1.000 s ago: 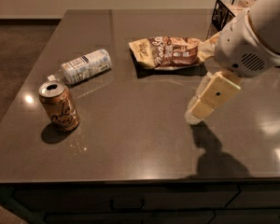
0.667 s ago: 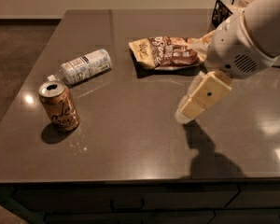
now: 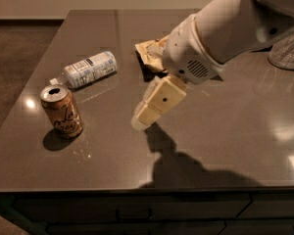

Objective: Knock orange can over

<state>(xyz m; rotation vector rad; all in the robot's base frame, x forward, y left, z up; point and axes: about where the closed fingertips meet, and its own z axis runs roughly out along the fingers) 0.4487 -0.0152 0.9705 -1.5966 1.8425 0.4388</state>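
The small orange-tan aluminium can (image 3: 61, 110) stands upright on the dark grey bench (image 3: 235, 131). The cream gripper (image 3: 138, 121), fingers wide open and empty, hangs to its right, apart, seemingly angled for a sideways shove.

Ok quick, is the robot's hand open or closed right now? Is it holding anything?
Gripper: open; nothing seen in it; well above the table, apart from the upright orange can.

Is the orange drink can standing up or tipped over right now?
Upright: the small orange aluminium can stands on its base, silver top up. The gripper hangs right of it, not touching.
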